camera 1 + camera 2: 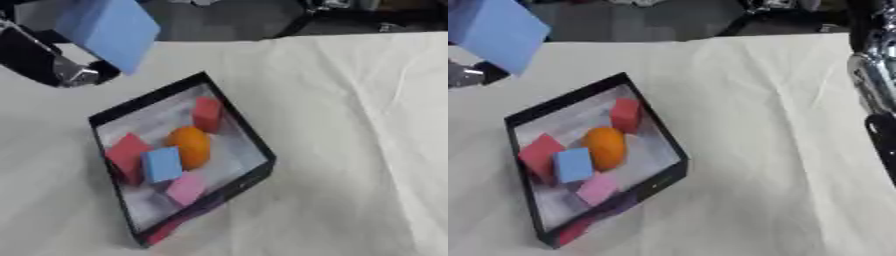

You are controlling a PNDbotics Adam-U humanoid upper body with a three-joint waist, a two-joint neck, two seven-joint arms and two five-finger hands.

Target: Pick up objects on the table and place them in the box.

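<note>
Above the box's [236,117] far corner, the left hand [44,62] grips a blue block [109,27] (fingers mostly hidden), poised for dropping inside.

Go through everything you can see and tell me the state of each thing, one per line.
Large blue block: held up by the left hand, above the table.
Box: open, turned at an angle, holding blocks.
Orange ball: in the box.
Small blue block: in the box.
Right hand: only partly visible.
</note>
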